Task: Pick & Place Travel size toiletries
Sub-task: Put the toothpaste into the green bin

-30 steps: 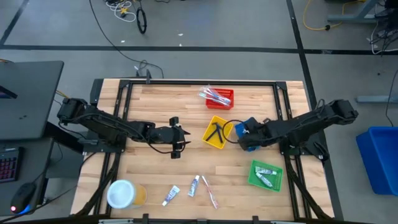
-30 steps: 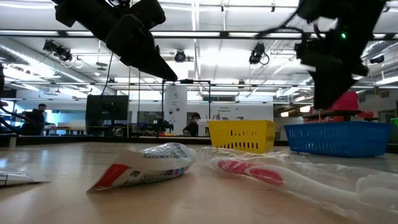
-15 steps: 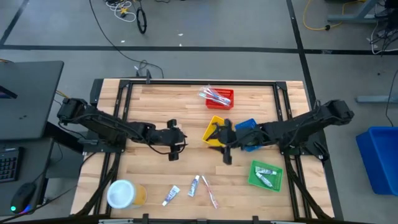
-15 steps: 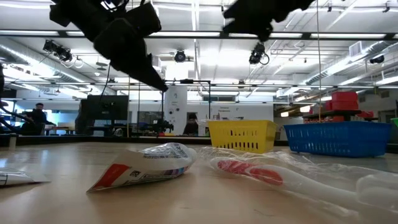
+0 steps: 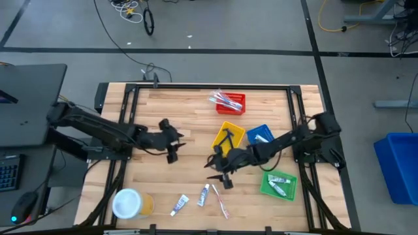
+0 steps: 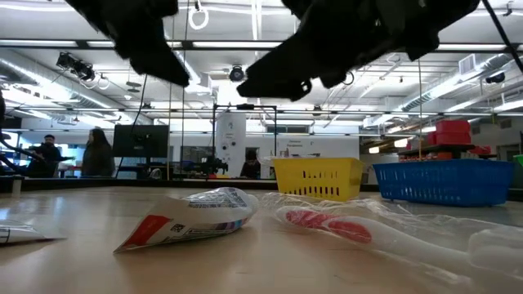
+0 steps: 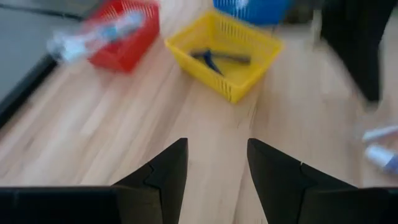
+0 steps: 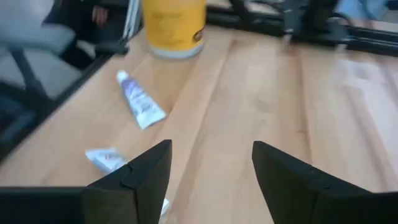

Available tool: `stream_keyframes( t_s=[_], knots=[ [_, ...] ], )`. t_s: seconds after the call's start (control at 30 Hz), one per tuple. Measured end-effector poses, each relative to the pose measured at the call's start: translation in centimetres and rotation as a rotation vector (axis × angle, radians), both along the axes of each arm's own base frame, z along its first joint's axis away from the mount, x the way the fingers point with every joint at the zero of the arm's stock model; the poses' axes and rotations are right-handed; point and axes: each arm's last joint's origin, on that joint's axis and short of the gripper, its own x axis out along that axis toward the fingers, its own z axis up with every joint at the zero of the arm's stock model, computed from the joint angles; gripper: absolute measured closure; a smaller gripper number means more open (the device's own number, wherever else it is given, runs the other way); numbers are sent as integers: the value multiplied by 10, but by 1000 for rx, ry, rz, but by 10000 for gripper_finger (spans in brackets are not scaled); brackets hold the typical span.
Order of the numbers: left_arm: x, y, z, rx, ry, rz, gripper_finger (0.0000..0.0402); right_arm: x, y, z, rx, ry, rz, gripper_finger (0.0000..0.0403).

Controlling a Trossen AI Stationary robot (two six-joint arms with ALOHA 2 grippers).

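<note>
High view shows the right gripper (image 5: 219,175) spread and empty above the table's front middle, just beside the loose toiletries: a red-marked tube (image 5: 204,194), a toothbrush (image 5: 220,201) and a blue-marked tube (image 5: 179,205) (nearest the yellow tub (image 5: 130,203)). A good pick would centre the spread fingers across one tube's width before descending, clear of the crinkled toothbrush wrapper. The left gripper (image 5: 171,145) is drawing back leftward over the table's left-middle, also released and empty.

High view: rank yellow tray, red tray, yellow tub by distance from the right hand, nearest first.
From the right hand, open over the table's middle front:
1. Yellow tray, just behind it toward the table's back.
2. Red tray, farther back, at the back edge.
3. Yellow tub, at the front left corner.
</note>
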Motion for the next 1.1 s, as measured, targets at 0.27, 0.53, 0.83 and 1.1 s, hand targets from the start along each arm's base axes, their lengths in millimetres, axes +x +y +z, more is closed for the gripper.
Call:
stream_keyframes(
  t_s=[0.27,0.53,0.83,1.1],
  knots=[
    [-33,9,35,-21,-154,13,226,31,14,-12,2,124,174,169],
    [-40,11,41,-8,-171,0,226,44,24,-40,-12,196,271,168],
    [-37,9,38,-20,-157,-21,226,43,37,-80,-92,249,328,176],
    [-37,9,38,-17,-157,-18,226,42,39,-82,-115,256,321,225]
  ],
)
